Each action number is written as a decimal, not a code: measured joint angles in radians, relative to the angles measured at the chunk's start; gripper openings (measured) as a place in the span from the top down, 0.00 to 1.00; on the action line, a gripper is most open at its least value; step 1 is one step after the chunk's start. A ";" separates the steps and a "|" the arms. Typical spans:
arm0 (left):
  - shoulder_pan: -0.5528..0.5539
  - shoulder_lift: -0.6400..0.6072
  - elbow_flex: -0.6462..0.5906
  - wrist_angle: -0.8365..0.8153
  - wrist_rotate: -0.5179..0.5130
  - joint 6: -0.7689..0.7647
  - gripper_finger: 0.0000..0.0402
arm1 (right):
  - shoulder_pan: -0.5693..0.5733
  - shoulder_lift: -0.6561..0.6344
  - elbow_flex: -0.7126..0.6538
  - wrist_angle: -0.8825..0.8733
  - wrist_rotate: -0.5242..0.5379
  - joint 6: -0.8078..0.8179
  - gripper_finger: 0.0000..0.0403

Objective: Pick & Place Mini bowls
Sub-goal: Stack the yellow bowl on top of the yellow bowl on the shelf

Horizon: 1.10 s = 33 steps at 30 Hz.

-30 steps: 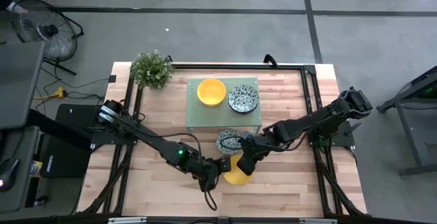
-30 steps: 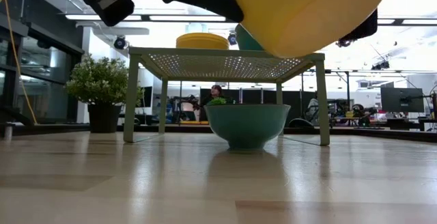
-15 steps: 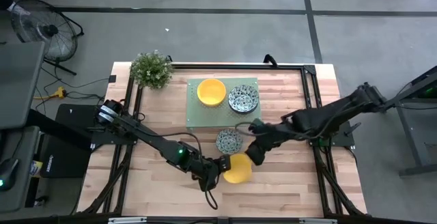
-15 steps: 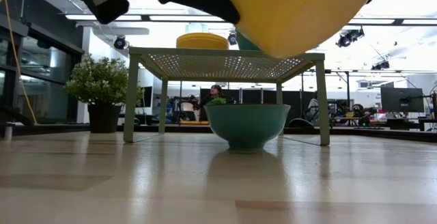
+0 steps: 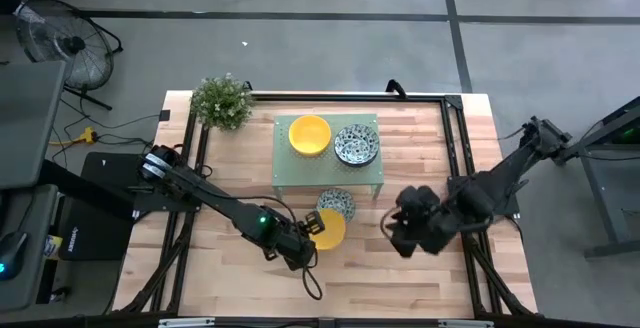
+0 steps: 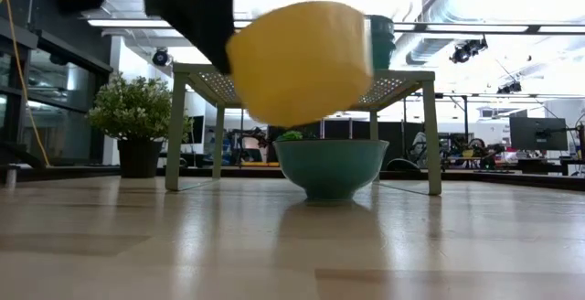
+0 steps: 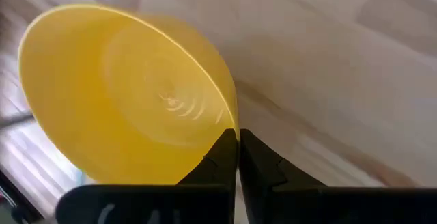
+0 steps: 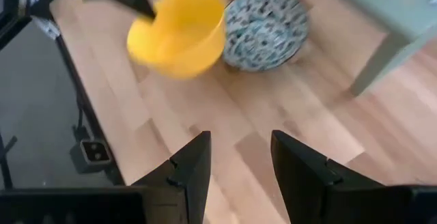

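My left gripper point(image 5: 311, 236) point(image 7: 237, 141) is shut on a plain yellow mini bowl point(image 5: 329, 228) point(image 6: 297, 62) point(image 8: 179, 33), held above the table's near middle. A patterned mini bowl point(image 5: 336, 205) point(image 8: 265, 27) rests on its base on the table just beyond it; from the side it looks teal point(image 6: 331, 167). Another yellow bowl point(image 5: 310, 135) and another patterned bowl point(image 5: 356, 146) stand on the pale green perforated stand point(image 5: 290, 173). My right gripper point(image 5: 392, 232) point(image 8: 239, 159) is open and empty, to the right of the held bowl. My left gripper pinches the yellow bowl's rim point(image 7: 231, 118) between its two fingers, one finger inside the bowl and one outside. The fingers come at it low, from the table's near left. The bowl is lifted clear of the table and tilted.
A leafy potted plant point(image 5: 222, 102) stands at the table's far left corner. The stand's legs point(image 6: 431, 135) point(image 8: 382, 57) rise just behind the patterned bowl. Bare wood lies along the near edge and on the right half, under my right arm point(image 5: 490, 188).
My right gripper has drawn away from the yellow bowl toward the table's right edge. My left gripper has carried the bowl toward the far edge and a little left, up beside the patterned bowl on the table, and the bowl has tipped further.
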 joint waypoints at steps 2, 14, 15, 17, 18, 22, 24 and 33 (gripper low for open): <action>0.000 0.000 0.043 -0.073 0.000 -0.037 1.00 | 0.034 0.028 0.000 0.019 0.008 0.020 0.65; 0.000 0.000 0.329 -0.542 -0.023 -0.192 1.00 | 0.141 0.263 0.000 0.078 0.007 0.106 0.65; 0.000 0.000 0.349 -0.570 -0.027 -0.193 1.00 | 0.142 0.283 0.000 0.084 0.004 0.106 0.65; 0.000 0.000 0.388 -0.628 -0.028 -0.194 1.00 | 0.142 0.319 0.000 0.098 -0.006 0.108 0.65; 0.000 0.001 0.409 -0.654 -0.031 -0.195 1.00 | 0.142 0.334 0.000 0.102 -0.012 0.111 0.65; 0.000 0.001 0.487 -0.751 -0.080 -0.212 1.00 | 0.142 0.387 0.000 0.138 -0.005 0.111 0.65; 0.001 0.002 0.530 -0.803 -0.114 -0.215 1.00 | 0.142 0.405 0.000 0.157 0.002 0.106 0.65; 0.152 -0.023 0.666 -0.804 -0.141 -0.129 1.00 | 0.142 0.416 -0.001 0.201 0.031 0.103 0.65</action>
